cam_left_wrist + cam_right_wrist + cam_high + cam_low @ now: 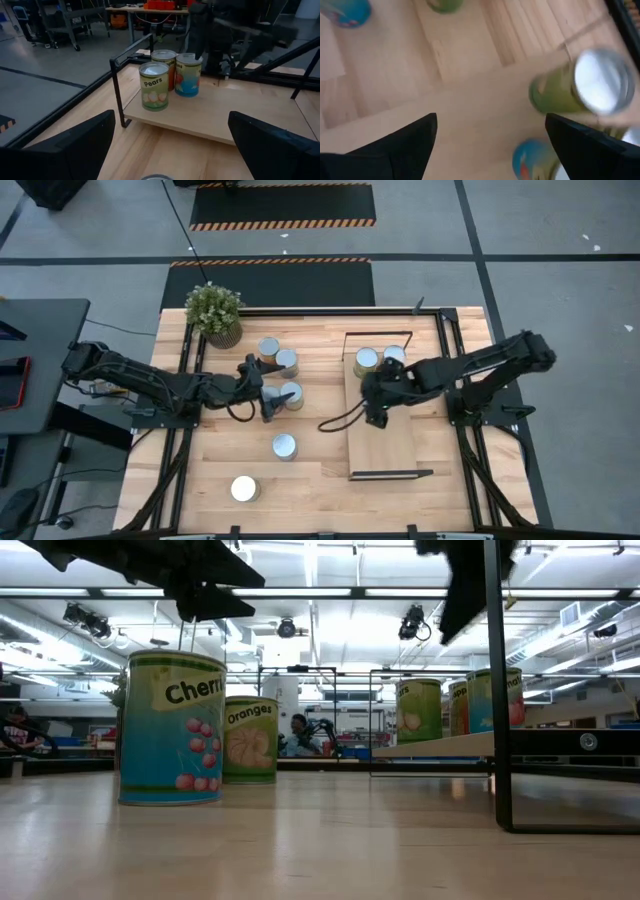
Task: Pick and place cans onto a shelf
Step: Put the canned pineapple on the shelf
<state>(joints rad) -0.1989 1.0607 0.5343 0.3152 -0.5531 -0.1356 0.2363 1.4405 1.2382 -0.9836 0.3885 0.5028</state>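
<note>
Over the worktop centre, left pincer spread wide, nothing between the fingers, hovering above the loose cans, clear of their lids. Above the shelf near its far end, right pincer spread wide too, empty, just short of the cans already standing there.

Three placed cans visible from the left wrist, a pears can in front; only two lids clear from above. Loose on the worktop: a pair near the plant, another can nearer the front, and a white-topped one nearest the front edge.

Probably rigid tins, moderately heavy if full, with smooth labelled sides likely to slip under a light squeeze. Best taken across the cylinder wall at mid-height, kept upright. Not fragile, though easily toppled by a sideways nudge.
</note>
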